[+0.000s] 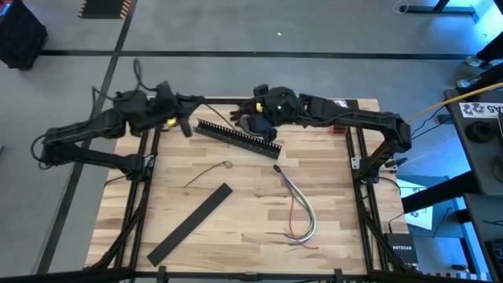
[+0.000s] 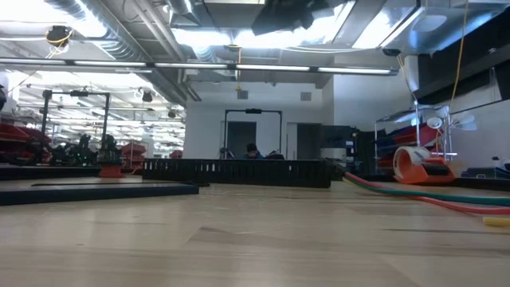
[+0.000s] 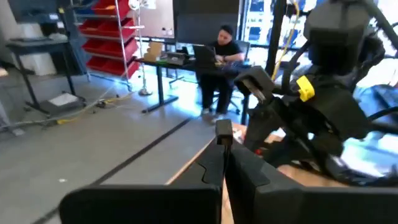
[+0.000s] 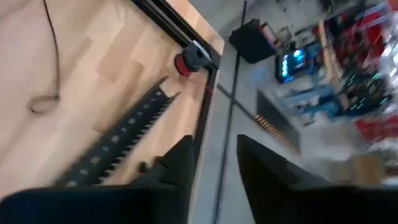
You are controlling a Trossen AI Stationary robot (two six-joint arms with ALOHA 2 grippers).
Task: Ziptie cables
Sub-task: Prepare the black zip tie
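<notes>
The cables, thin grey, white and red wires, lie curved on the wooden table right of centre; in the low view they run along the table at the right. The ziptie, a thin dark strip with a small loop at one end, lies flat at the table's middle and also shows in the right wrist view. My left gripper hangs shut over the far left edge and holds a thin dark strip. My right gripper stands open and holds nothing, above the far edge beside the comb bar.
A long black comb-slotted bar lies slantwise at the far middle, under my right gripper. A flat black strip lies at the near left. Beyond the table a person sits at a desk. An orange object stands at the right.
</notes>
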